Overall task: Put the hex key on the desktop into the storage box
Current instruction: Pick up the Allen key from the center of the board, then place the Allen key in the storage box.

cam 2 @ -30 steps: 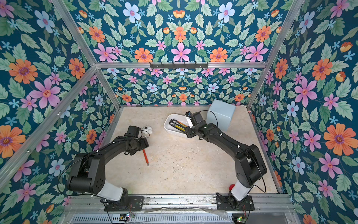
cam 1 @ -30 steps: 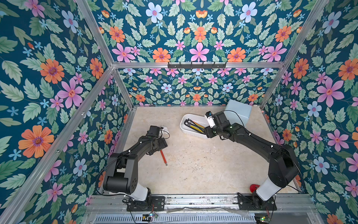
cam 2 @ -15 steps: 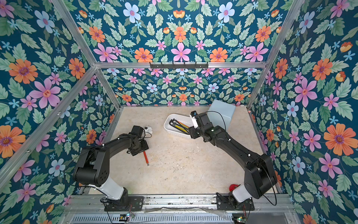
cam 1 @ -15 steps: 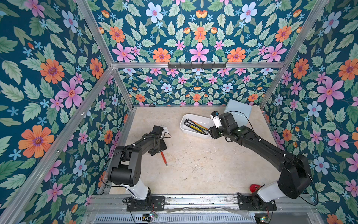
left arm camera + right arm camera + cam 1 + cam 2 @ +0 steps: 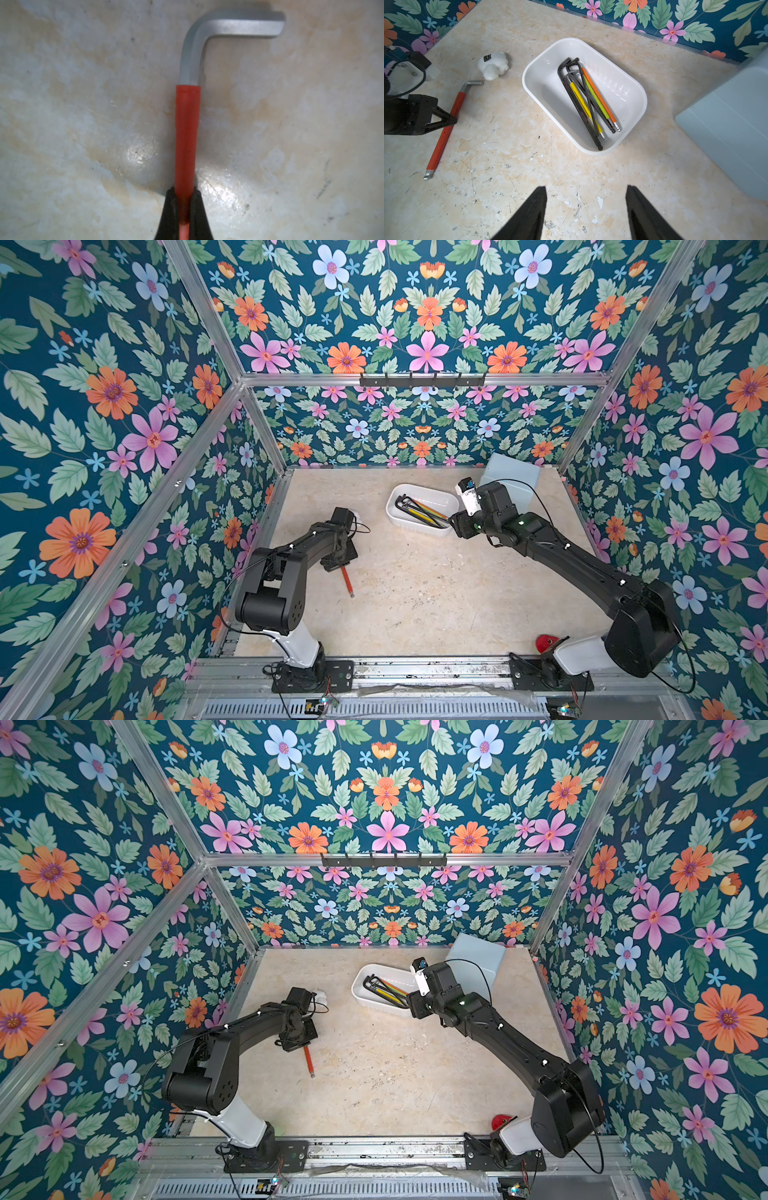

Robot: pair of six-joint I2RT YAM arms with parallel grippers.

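A hex key (image 5: pixel 187 128) with a red sleeve and a bare metal bend lies flat on the beige desktop (image 5: pixel 415 593), at the left. My left gripper (image 5: pixel 185 196) is shut on the red sleeve, low against the surface. In both top views only the key's near end (image 5: pixel 347 583) (image 5: pixel 309 1061) pokes out from under that gripper (image 5: pixel 340 561). The white storage box (image 5: pixel 432 492) (image 5: pixel 548 93) stands at the back middle. Beside the box's right end my right gripper (image 5: pixel 585 188) hovers open with nothing in it, its fingers (image 5: pixel 535 207) over bare desktop.
Several hex keys (image 5: pixel 591 99) with coloured sleeves lie in the storage box. A taller pale blue box (image 5: pixel 510 481) stands at the back right. A small white soft toy (image 5: pixel 493 64) sits near the key's bend. A red object (image 5: pixel 546 642) lies by the right arm's base.
My left gripper has closed onto the red-sleeved hex key. The right arm has drawn back a little from over the storage box, toward the right.
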